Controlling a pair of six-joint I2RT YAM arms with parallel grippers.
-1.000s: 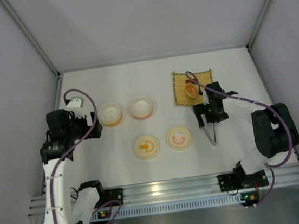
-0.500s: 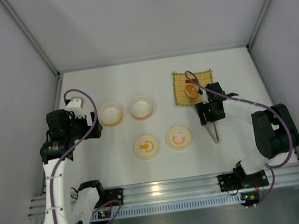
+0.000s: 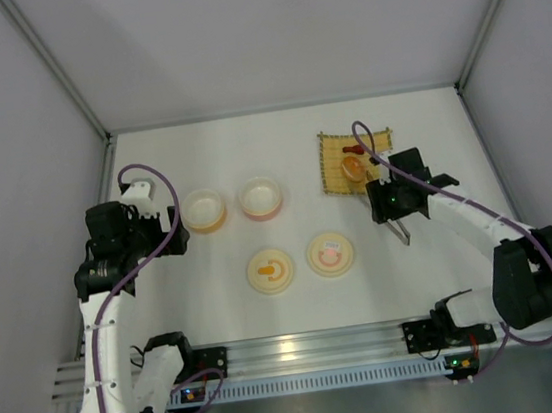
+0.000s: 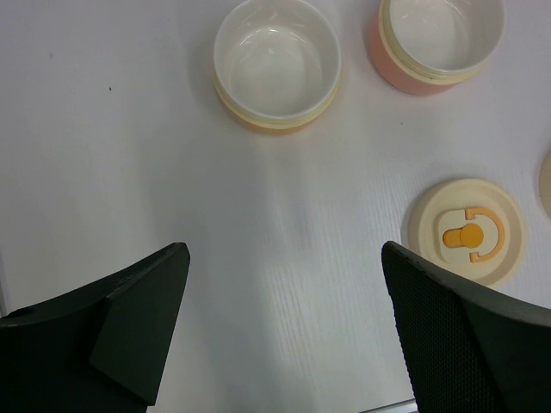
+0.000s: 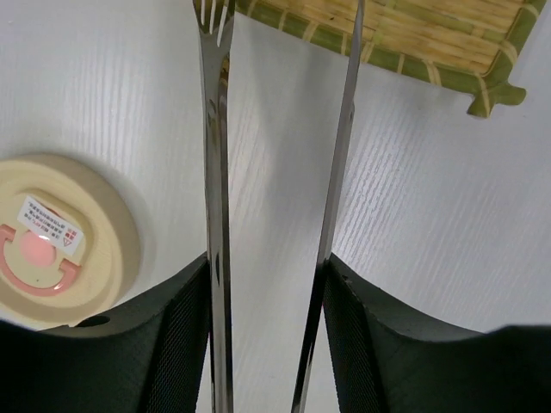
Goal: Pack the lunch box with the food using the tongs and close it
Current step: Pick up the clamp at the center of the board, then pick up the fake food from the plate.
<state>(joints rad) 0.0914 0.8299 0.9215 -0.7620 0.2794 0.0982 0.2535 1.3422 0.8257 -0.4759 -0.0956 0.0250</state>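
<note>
My right tool (image 5: 267, 297) pinches the tongs (image 5: 215, 172) across both arms, tips aimed at the bamboo mat (image 5: 413, 34) holding the bun (image 3: 353, 166), ready to squeeze. My left tool (image 4: 284, 275) hangs spread near the orange bowl (image 4: 277, 64).

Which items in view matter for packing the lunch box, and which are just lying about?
Job in hand:
tongs, gripped in the right claw
bun and red piece
orange bowl, pink bowl
orange-marked lid, pink-marked lid

Lying about:
bamboo mat under the food
left claw, open, holding nothing
</note>
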